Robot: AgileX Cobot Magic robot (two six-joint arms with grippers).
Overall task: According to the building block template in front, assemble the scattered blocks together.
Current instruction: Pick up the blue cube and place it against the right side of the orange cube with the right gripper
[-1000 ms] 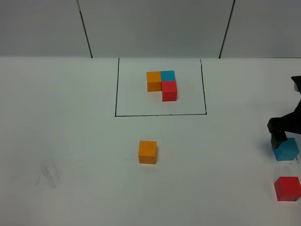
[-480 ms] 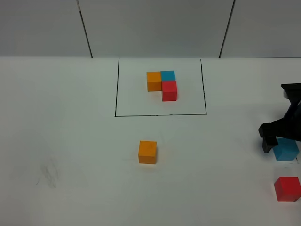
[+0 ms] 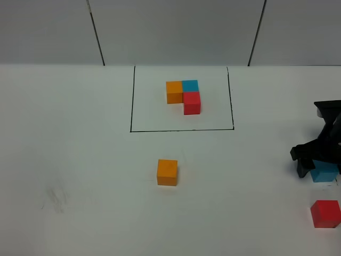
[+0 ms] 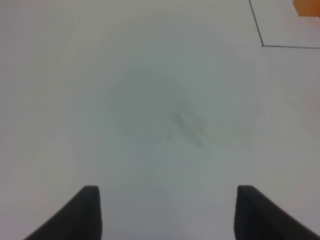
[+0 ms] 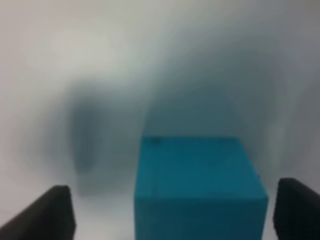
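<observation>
Honestly looks dicey: straddling the blue cube (image 5: 200, 185) off-centre with the right pincer (image 5: 177, 205) released, near the worktop's (image 3: 80, 160) right edge. Could shove or twist it on clamping, or nudge the red cube (image 3: 325, 213) close by. Left pincer (image 4: 168, 194)? Released, grasping nothing.

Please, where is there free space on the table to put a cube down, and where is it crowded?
Free: the wide table left of the frame and the orange cube; also the strip between that cube and the right end effector. Crowded: the right edge, where the end effector straddles the blue cube, red cube close beside.
</observation>
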